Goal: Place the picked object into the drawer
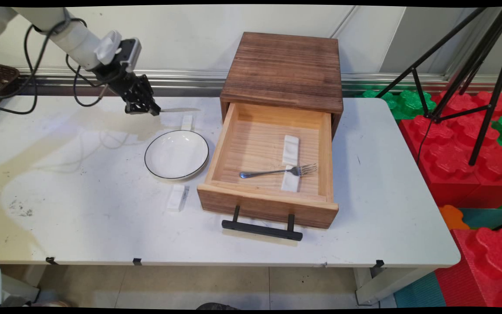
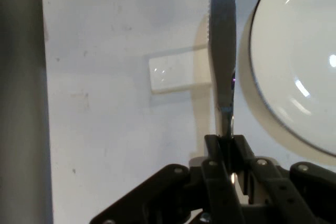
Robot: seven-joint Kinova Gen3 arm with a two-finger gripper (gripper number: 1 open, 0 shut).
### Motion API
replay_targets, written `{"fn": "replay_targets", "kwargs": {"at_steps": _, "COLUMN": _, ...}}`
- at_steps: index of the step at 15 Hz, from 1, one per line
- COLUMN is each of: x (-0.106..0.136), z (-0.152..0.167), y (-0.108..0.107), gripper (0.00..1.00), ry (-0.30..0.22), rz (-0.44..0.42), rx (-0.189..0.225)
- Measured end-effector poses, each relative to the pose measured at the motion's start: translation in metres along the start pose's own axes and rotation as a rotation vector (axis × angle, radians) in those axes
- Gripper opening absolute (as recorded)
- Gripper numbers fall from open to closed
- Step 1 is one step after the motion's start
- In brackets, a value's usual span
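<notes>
My gripper [image 1: 154, 111] is shut on a table knife [image 1: 179, 110], held by its handle end above the table's back left. The blade points right toward the wooden drawer box [image 1: 283, 69]. In the hand view the gripper [image 2: 226, 142] pinches the knife [image 2: 222, 51], whose serrated blade runs up the picture. Below the knife lies a small white rest [image 1: 187, 121], seen beside the blade as a white block [image 2: 170, 72]. A white plate with a dark rim [image 1: 176, 154] sits just in front of it, and fills the right side of the hand view [image 2: 294, 61].
The box's drawer [image 1: 229, 131] stands pulled open, holding a fork [image 1: 277, 171] laid across a white rest [image 1: 290, 162]. A second white rest [image 1: 177, 198] lies near the plate's front. A black tripod [image 1: 473, 65] and red and green foam blocks [image 1: 464, 144] stand to the right of the table.
</notes>
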Motion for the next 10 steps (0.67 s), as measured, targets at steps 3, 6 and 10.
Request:
{"fn": "replay_targets", "kwargs": {"at_steps": 3, "x": 0.01, "z": -0.021, "y": 0.006, "gripper": 0.0, "ry": 0.032, "rz": -0.022, "rx": -0.008}}
{"fn": "replay_targets", "kwargs": {"at_steps": 6, "x": 0.025, "z": -0.041, "y": 0.013, "gripper": 0.0, "ry": 0.078, "rz": -0.043, "rx": -0.009}}
{"fn": "replay_targets", "kwargs": {"at_steps": 10, "x": 0.051, "z": -0.062, "y": 0.02, "gripper": 0.0, "ry": 0.144, "rz": -0.066, "rx": -0.011}}
